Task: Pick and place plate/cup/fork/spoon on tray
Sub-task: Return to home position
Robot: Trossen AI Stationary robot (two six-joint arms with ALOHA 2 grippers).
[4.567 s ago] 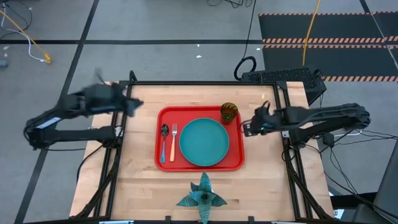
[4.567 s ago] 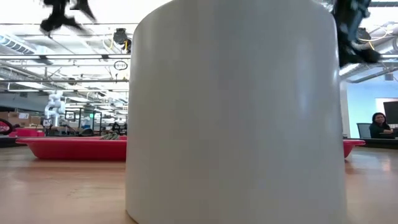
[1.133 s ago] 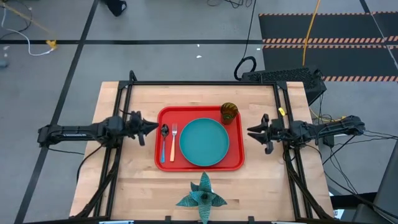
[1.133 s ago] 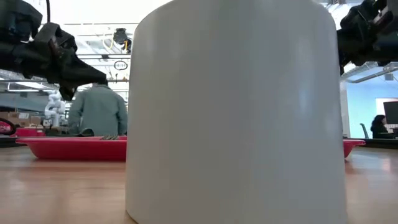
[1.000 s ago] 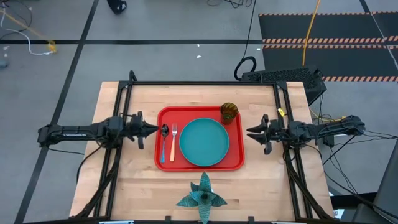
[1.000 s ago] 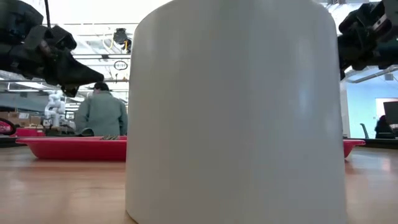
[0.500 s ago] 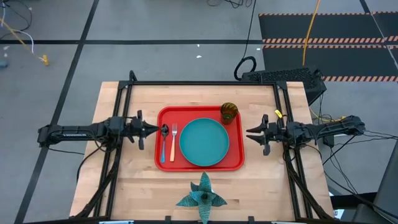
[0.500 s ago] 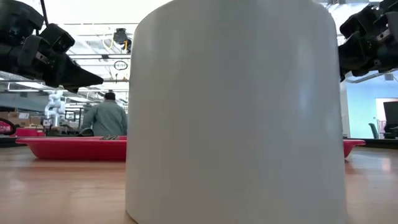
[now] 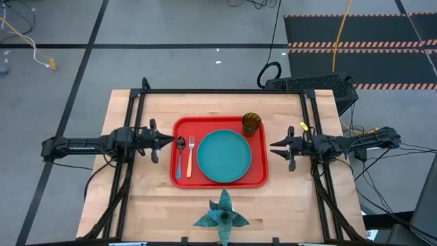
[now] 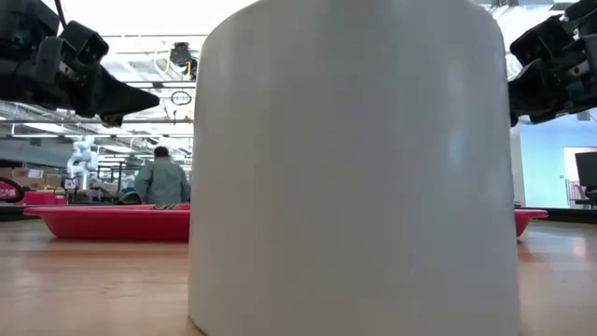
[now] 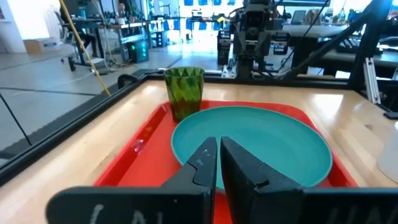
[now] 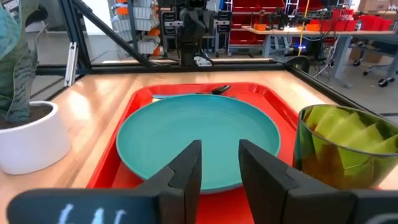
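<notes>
The red tray (image 9: 208, 124) lies at the table's middle. On it rests the round teal plate (image 9: 224, 156), with the orange-handled fork (image 9: 190, 156) and the blue-handled spoon (image 9: 179, 154) side by side to the plate's left. The green cup (image 9: 252, 123) stands upright in the tray's far right corner. My left gripper (image 9: 172, 141) hovers level just off the tray's left rim, its fingertips (image 11: 218, 144) almost together and holding nothing. My right gripper (image 9: 273, 145) hovers level off the tray's right rim, open (image 12: 220, 146) and pointing at the plate (image 12: 199, 134).
A white pot (image 9: 222, 220) with a teal star-shaped plant stands at the near edge, just in front of the tray. It fills the low view (image 10: 354, 168). A black frame (image 9: 225, 91) runs along the table's far and side edges. A person walks in the room behind.
My left gripper has edged a little toward the tray's left rim and come down. The tray and everything on it have stayed still.
</notes>
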